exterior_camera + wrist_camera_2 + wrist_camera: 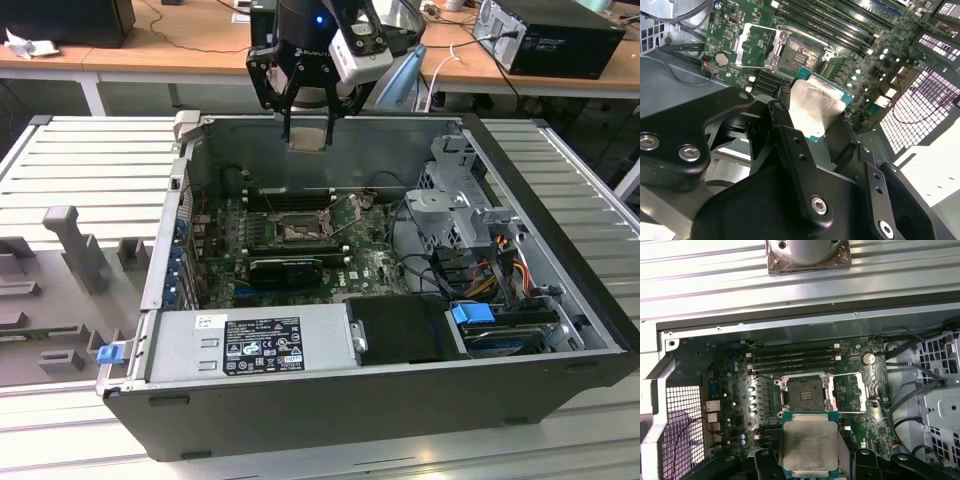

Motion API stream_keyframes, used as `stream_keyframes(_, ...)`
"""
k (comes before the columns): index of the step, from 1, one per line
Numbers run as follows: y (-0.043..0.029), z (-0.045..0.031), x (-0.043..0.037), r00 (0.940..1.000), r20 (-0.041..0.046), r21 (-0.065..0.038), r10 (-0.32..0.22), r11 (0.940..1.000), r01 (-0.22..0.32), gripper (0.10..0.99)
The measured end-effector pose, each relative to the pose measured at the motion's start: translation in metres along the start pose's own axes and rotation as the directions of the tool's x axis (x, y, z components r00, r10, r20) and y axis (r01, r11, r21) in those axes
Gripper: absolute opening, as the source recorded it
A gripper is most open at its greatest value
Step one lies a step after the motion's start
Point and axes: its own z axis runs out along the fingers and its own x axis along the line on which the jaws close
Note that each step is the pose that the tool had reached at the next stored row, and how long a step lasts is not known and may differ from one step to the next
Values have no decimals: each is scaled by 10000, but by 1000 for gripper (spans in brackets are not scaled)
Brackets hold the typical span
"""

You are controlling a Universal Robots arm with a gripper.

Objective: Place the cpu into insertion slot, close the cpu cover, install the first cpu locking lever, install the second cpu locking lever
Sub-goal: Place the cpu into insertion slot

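Observation:
My gripper hangs above the motherboard in the open computer case, shut on the cpu. In both wrist views the cpu is a pale silver square with a green rim, clamped flat between the black fingers. The insertion slot lies uncovered on the green board, below and ahead of the cpu. The cpu cover is swung open beside the socket.
Long black memory slots run next to the socket. A black card, the power supply, a drive cage and loose cables crowd the case. Grey fixture blocks sit on the ribbed table at the exterior view's left.

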Motion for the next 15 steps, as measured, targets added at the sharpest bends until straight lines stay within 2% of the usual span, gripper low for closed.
stream_keyframes(15,0,1,0,9997,23,-7,256,9997,-256,529)
